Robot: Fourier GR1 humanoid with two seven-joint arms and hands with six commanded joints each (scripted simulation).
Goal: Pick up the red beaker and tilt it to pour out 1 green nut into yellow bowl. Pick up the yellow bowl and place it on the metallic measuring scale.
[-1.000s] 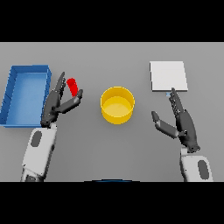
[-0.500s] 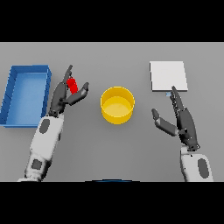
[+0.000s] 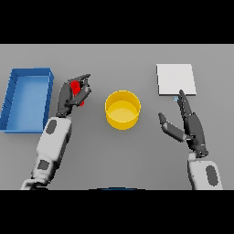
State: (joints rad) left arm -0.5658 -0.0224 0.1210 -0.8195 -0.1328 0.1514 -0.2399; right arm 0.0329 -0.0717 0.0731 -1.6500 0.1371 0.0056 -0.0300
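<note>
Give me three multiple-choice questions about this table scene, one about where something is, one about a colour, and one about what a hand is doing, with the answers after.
1. Where is the yellow bowl?
A. inside the blue tray
B. on the table between the two hands
C. on the white scale

2. What colour is the beaker?
A. red
B. green
C. white

3. What is the left hand doing?
A. lying flat
B. closed round the beaker
C. holding the bowl

Answers: 1 B, the bowl stands on bare table mid-scene. 2 A, red shows between the fingers. 3 B, its fingers curl round the beaker, while the right hand is open.

Even, soft light; faint shadows.
</note>
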